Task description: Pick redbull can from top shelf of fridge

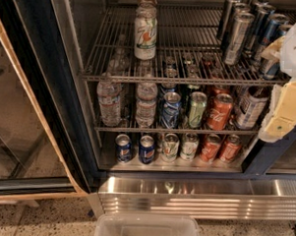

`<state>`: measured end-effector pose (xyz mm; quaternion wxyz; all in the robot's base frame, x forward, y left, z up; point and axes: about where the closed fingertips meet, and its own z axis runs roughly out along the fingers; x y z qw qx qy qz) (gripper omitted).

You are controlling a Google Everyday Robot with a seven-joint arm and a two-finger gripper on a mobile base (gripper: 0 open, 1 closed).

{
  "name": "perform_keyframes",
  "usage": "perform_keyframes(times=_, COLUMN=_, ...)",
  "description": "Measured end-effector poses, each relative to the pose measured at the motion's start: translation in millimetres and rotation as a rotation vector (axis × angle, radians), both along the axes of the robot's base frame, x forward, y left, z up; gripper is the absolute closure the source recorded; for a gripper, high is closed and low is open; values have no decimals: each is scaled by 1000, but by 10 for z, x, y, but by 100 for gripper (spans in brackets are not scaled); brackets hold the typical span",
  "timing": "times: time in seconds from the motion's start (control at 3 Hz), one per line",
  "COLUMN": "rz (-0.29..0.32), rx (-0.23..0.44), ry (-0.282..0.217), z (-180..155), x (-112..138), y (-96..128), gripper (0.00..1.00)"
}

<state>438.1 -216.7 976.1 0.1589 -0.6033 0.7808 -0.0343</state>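
Observation:
The fridge (39, 81) stands open, its dark frame at the left. The top shelf (179, 78) is a grey wire rack. At its right end stand slim blue-and-silver redbull cans (273, 26), with plain silver-grey slim cans (237, 39) just left of them. A white-green 7up bottle (145, 33) stands at the shelf's left front. My gripper (277, 71), white and cream, reaches in from the right edge at the height of the top shelf's front rail. It is right against the frontmost redbull can (268, 68), which it partly hides.
Lower wire racks hold water bottles (109, 101) and several soda cans (218, 111), with more cans (146, 148) on the floor of the cabinet. The ribbed steel base (198, 197) runs below. A clear plastic bin (148, 230) sits on the floor in front.

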Motion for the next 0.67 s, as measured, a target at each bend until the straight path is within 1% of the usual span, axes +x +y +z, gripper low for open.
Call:
perform_keyframes(times=0.33, rz=-9, rx=7, ry=-17, z=11, x=9, y=-4, gripper=0)
perform_keyframes(times=0.67, rz=-81, rx=71, ry=-61, z=-87, x=-48, y=-79, gripper=0)
